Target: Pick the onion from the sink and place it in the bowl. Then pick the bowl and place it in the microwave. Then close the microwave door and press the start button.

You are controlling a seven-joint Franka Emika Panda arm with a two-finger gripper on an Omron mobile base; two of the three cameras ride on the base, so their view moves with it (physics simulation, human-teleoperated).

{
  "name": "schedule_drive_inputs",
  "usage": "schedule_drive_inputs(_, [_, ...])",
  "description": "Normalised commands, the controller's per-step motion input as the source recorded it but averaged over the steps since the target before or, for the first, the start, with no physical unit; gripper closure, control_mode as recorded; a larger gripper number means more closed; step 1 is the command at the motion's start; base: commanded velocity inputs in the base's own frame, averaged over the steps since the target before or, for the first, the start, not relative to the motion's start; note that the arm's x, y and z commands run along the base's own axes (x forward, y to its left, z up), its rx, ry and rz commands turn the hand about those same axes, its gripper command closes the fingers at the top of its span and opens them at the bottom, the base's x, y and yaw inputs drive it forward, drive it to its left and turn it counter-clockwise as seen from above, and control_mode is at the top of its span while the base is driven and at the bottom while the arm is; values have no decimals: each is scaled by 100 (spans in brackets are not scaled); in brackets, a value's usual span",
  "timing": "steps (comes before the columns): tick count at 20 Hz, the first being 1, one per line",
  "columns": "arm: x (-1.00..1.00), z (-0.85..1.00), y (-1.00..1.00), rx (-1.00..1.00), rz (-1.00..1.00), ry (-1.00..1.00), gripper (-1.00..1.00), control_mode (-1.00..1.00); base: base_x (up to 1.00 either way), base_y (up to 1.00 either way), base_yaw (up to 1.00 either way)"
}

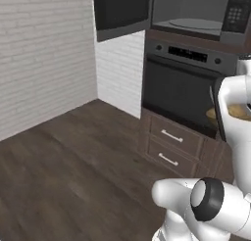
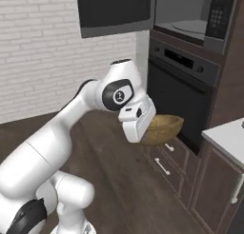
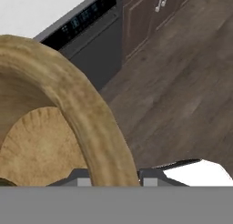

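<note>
No readable writing on the appliances, white arm's gripper (image 2: 143, 128) clamped on the rim of the bowl (image 2: 164, 129), bowl held in the air in front of the oven (image 2: 178, 97), below the open microwave (image 2: 190, 16), door (image 2: 114, 12) swung left.

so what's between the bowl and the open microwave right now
In the right base view, the oven, with its control strip, fills the stretch between the held bowl and the microwave above it.
</note>
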Motion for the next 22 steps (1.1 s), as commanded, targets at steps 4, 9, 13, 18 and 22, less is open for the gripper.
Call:
schedule_drive_inputs(4, [0,0,0,0,0,0,100,100,77,97,-54])
schedule_drive_inputs(9, [0,0,0,0,0,0,100,100,66,100,-53])
schedule_drive_inputs(13, [0,0,0,0,0,0,100,100,82,100,-52])
schedule_drive_inputs(18, [0,0,0,0,0,0,100,100,87,90,-50])
schedule_drive_inputs(22, [0,0,0,0,0,0,100,100,97,59,-46])
